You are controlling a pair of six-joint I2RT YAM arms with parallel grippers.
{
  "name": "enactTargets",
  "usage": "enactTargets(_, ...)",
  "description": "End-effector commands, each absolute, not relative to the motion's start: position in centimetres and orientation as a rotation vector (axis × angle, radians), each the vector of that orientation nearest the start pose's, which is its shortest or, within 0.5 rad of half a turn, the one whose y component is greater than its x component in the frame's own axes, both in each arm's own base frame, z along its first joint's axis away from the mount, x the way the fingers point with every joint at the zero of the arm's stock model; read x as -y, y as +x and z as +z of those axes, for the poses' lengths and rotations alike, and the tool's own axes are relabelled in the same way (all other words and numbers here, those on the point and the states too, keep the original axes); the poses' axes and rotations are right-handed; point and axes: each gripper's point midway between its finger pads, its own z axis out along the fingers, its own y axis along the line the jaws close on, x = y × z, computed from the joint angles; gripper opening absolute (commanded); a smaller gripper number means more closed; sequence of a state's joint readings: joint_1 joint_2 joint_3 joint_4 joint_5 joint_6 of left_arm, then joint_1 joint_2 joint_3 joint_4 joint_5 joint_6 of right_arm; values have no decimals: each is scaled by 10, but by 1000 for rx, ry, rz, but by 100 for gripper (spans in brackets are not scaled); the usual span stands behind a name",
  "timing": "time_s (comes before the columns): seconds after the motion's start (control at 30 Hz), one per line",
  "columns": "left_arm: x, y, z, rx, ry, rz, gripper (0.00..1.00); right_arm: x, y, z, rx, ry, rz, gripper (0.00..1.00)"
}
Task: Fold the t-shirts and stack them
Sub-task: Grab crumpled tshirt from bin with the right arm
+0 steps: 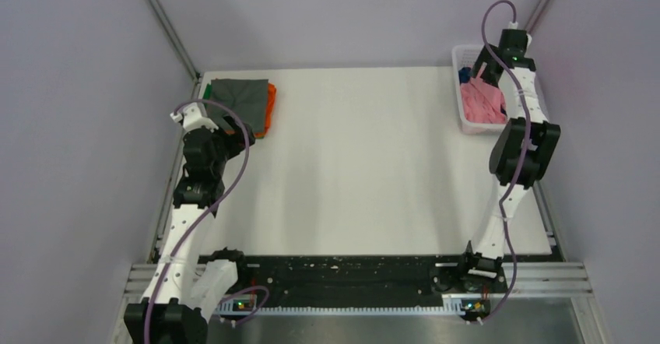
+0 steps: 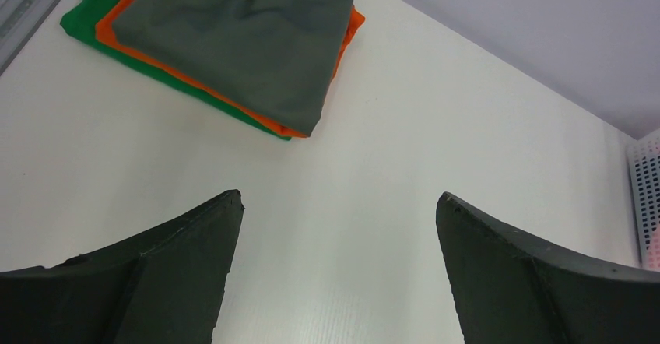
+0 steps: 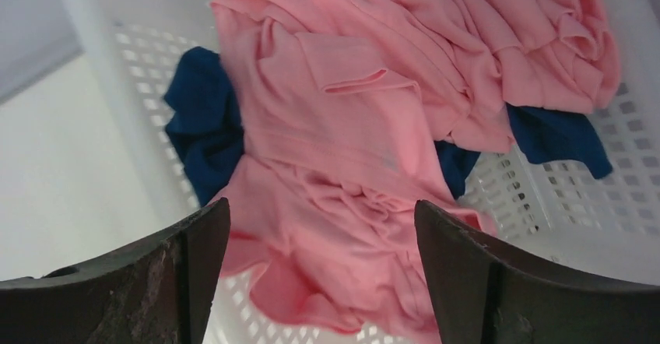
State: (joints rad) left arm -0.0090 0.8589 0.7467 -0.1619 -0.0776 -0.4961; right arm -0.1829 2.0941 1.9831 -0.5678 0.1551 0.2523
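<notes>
right gripper (image 3: 321, 208) spread wide, empty, over the pink t-shirt (image 3: 350, 126) crumpled in the white basket (image 3: 560, 196) atop the dark blue t-shirt (image 3: 202, 130); contact with cloth cannot be confirmed. cloth judged light, limp, apt to bunch: pinch a raised fold near the middle. left gripper (image 2: 338, 198) wide, empty, near the folded stack (image 2: 241, 40), grey on top.

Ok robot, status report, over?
Left gripper open, by the folded stack, grey t-shirt on top. Right gripper open, over pink t-shirt and blue t-shirt in mesh basket. Nothing held, nothing blocking.
</notes>
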Motion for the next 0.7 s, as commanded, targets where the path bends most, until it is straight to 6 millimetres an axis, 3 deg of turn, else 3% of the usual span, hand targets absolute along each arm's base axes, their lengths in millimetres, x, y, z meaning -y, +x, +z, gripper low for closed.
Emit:
enactTargets(0.0, 6, 337, 252, -1755, -499, -274, 99, 134, 572, 156, -2250, 595, -141, 84)
enactTargets(0.1, 7, 340, 247, -1781, -503, -272, 99, 143, 592, 133, -2238, 615, -152, 75)
enactTargets(0.23, 8, 341, 243, -1804, -502, -270, 99, 157, 612, 120, -2197, 634, -197, 61)
enactTargets(0.3, 7, 341, 244, -1805, -502, -262, 99, 159, 617, 120, -2184, 622, -199, 41)
enactTargets(0.33, 6, 340, 244, -1806, -503, -258, 99, 159, 617, 121, -2180, 621, -199, 21)
enactTargets(0.37, 6, 340, 245, -1806, -503, -255, 99, 158, 616, 131, -2168, 615, -194, 4)
enactTargets(0.4, 6, 339, 247, -1801, -503, -255, 99, 157, 614, 142, -2155, 609, -185, 0)
enactTargets(0.47, 7, 337, 249, -1796, -498, -263, 99, 154, 610, 179, -2103, 587, -173, 0)
enactTargets(0.57, 11, 334, 254, -1778, -483, -290, 99, 151, 593, 262, -1973, 552, -165, 0)
enactTargets(0.67, 15, 332, 259, -1764, -471, -320, 99, 135, 565, 349, -1833, 506, -102, 0)
